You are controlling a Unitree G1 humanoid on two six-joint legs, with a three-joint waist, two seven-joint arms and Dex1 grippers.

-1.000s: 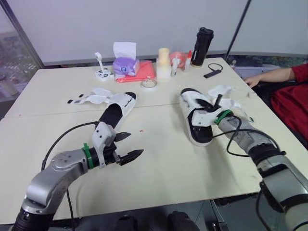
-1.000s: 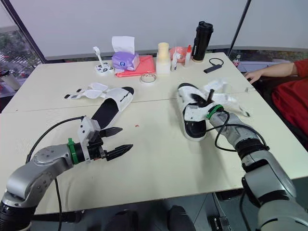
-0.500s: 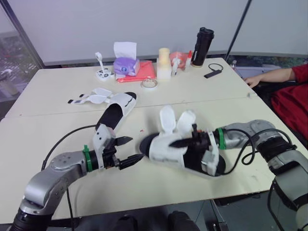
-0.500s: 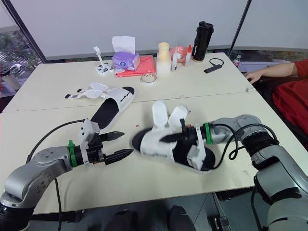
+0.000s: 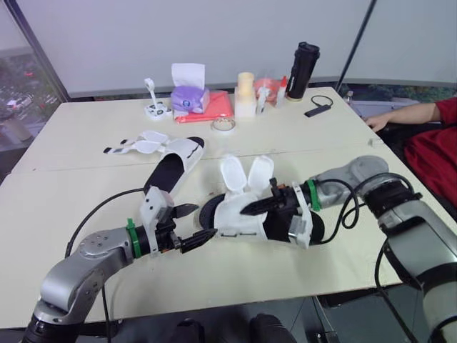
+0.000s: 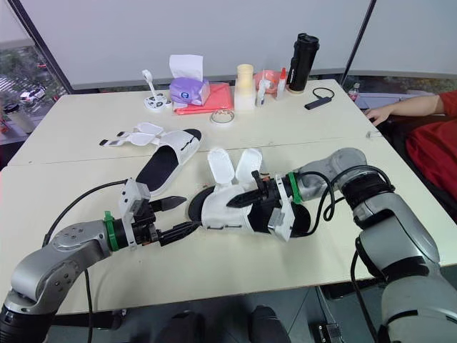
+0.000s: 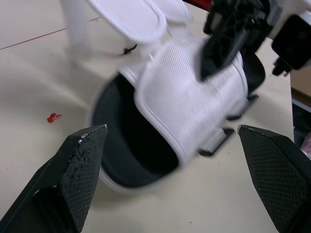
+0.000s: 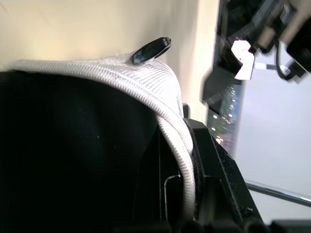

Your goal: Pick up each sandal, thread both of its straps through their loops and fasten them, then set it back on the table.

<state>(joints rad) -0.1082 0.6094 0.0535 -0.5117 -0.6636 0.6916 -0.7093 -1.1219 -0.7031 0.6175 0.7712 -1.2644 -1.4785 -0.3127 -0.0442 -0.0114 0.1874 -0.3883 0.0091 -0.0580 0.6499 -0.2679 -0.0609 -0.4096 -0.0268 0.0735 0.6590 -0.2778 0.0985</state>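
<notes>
Right arm bent inward across front of surface (image 5: 86, 136), forearm pointing toward robot's left. Right tool (image 6: 246, 199) clenched on white upper of sandal (image 5: 235, 221), one finger over mesh, other inside. Sandal tilted on side, low at surface centre; straps (image 5: 232, 173) loose, standing upright. Left arm reaching forward, left tool (image 5: 203, 221) released, fingers spread, tips just beside sandal's end. Farther back, second sandal (image 5: 171, 168) lies flat, unfastened

White mesh-cloth sandal (image 7: 194, 109), matt table (image 5: 271, 275)
</notes>
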